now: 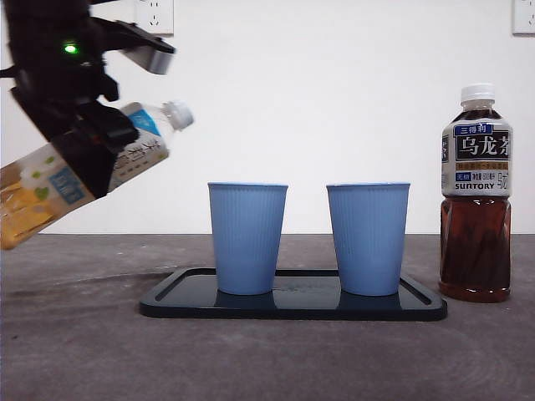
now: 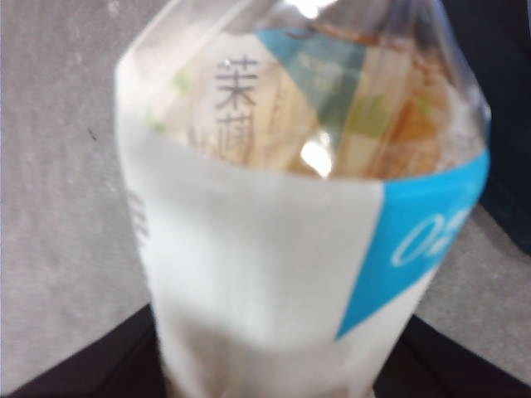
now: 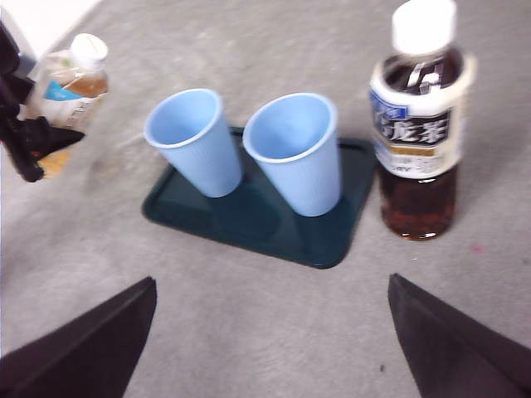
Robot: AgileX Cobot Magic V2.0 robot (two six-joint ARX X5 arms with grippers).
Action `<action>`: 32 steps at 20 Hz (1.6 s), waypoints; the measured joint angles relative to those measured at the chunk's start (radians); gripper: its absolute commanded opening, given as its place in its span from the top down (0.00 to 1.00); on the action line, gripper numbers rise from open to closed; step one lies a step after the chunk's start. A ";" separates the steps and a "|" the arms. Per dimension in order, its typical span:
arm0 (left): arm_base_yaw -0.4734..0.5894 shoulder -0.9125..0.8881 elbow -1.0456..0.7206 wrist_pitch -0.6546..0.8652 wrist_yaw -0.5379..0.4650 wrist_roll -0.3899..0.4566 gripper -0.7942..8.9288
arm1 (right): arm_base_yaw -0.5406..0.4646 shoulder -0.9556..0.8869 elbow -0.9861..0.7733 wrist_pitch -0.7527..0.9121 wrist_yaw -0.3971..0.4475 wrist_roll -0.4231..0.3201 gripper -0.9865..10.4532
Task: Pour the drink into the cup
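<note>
My left gripper point(image 1: 79, 154) is shut on a pale tea bottle point(image 1: 92, 180) with a white and blue label and a white cap. It holds the bottle tilted in the air at the left, cap end up and toward the cups. The same bottle point(image 2: 307, 224) fills the left wrist view and also shows as the bottle point(image 3: 70, 83) in the right wrist view. Two blue ribbed cups point(image 1: 247, 238) point(image 1: 368, 238) stand upright on a dark tray point(image 1: 292, 307). My right gripper point(image 3: 274, 340) hangs open above the table, short of the tray point(image 3: 257, 220).
A dark oolong tea bottle point(image 1: 476, 196) with a white cap stands upright on the table to the right of the tray; it is the bottle point(image 3: 421, 124) in the right wrist view. A white wall with sockets closes the back.
</note>
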 measured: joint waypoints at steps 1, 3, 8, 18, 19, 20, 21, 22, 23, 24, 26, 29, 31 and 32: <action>-0.014 0.018 0.020 -0.013 -0.022 0.009 0.66 | 0.000 0.000 0.000 0.000 0.011 -0.003 0.52; -0.045 0.053 0.063 -0.039 -0.085 0.050 0.66 | 0.000 0.000 0.000 0.000 0.025 -0.004 0.52; -0.097 0.098 0.111 -0.055 -0.204 0.182 0.66 | 0.000 0.000 0.000 0.000 0.026 -0.014 0.52; -0.182 0.180 0.111 -0.082 -0.394 0.301 0.66 | 0.000 0.000 0.000 0.001 0.023 -0.021 0.52; -0.187 0.186 0.111 -0.082 -0.412 0.311 0.66 | 0.000 0.000 0.000 0.001 0.023 -0.021 0.52; -0.189 0.189 0.111 -0.082 -0.423 0.329 0.66 | 0.000 0.000 0.000 0.001 0.023 -0.022 0.52; -0.191 0.190 0.111 -0.081 -0.432 0.341 0.66 | 0.000 0.000 0.000 0.001 0.022 -0.021 0.52; -0.192 0.190 0.111 -0.080 -0.448 0.362 0.66 | 0.000 0.000 0.000 0.001 0.022 -0.021 0.52; -0.192 0.190 0.111 -0.079 -0.462 0.380 0.66 | 0.000 0.000 0.000 0.001 0.022 -0.022 0.52; -0.192 0.190 0.111 -0.078 -0.474 0.394 0.66 | 0.000 0.000 0.000 0.001 0.021 -0.022 0.52; -0.192 0.190 0.111 -0.055 -0.503 0.428 0.66 | 0.000 0.000 0.000 0.001 0.021 -0.022 0.52; -0.193 0.190 0.111 -0.037 -0.520 0.466 0.66 | 0.000 0.000 0.000 0.001 0.021 -0.022 0.52; -0.199 0.190 0.111 -0.027 -0.521 0.494 0.66 | 0.000 0.000 0.000 0.001 0.021 -0.022 0.52; -0.201 0.190 0.111 -0.025 -0.521 0.503 0.66 | 0.000 0.000 0.000 0.001 0.021 -0.022 0.52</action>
